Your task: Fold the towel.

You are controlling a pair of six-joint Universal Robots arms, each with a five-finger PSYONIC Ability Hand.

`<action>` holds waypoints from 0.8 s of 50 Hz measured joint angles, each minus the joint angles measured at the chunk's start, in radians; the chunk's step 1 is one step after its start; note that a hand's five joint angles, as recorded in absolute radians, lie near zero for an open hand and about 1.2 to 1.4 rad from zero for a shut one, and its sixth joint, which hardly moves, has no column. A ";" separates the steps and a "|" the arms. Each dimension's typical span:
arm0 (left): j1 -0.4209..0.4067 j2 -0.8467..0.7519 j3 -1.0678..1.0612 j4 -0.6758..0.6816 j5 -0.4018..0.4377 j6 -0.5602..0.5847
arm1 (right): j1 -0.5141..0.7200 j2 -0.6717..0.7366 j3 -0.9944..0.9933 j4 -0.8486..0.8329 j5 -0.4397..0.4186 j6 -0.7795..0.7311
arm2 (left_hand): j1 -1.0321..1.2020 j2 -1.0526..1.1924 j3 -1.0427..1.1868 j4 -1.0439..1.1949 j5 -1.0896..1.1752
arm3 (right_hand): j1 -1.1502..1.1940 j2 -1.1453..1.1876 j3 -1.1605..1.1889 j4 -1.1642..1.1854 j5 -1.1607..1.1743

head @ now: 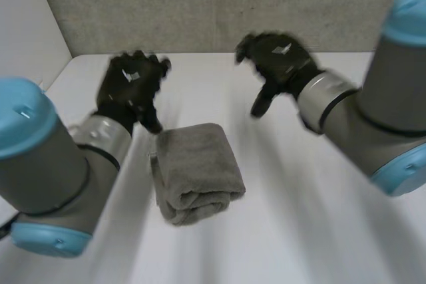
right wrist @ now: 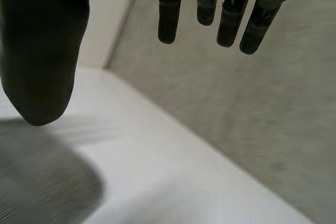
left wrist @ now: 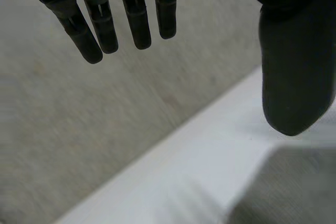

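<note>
The left arm [head: 60,184] reaches in on the left of the towel [head: 196,171]. The left hand [head: 130,88] is held over the white table [head: 299,231], just beyond the towel's far left corner. In the left wrist view its fingers [left wrist: 105,30] hang straight and slightly spread. The thumb [left wrist: 294,77] stands well apart from them. Nothing lies between them, so the hand is open and has hold of nothing. In the head view the thumb tip comes close to the towel's corner; whether it touches the cloth cannot be told.

The towel is grey-brown and lies on the table between the two arms, nearer the left one. It is folded into a thick, compact bundle. Rolled layers show along its near edge, and its flat top face slopes away toward the wall [head: 200,4].

To the right of the towel and farther back, the right hand [head: 279,61] is held above the table, well apart from the cloth, at the end of the right arm [head: 373,118]. In the right wrist view its fingers [right wrist: 231,19] point straight down with small gaps between them. The thumb [right wrist: 42,66] is held wide to the side. This hand too is open and grips nothing.
</note>
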 measured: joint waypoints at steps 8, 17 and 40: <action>0.055 0.070 0.163 -0.172 -0.025 -0.135 | -0.091 -0.090 0.014 -0.031 0.183 0.139 | -0.120 -0.136 -0.130 -0.131 -0.159 | 0.000 0.000 0.000 0.000 0.000; 0.091 0.044 0.350 -0.380 -0.035 -0.293 | -0.123 -0.111 0.027 -0.065 0.282 0.171 | -0.145 -0.166 -0.156 -0.151 -0.191 | 0.000 0.000 0.000 0.000 0.000; 0.086 0.004 0.373 -0.428 -0.032 -0.306 | -0.125 -0.123 0.019 -0.069 0.270 0.119 | -0.145 -0.166 -0.156 -0.151 -0.191 | 0.000 0.000 0.000 0.000 0.000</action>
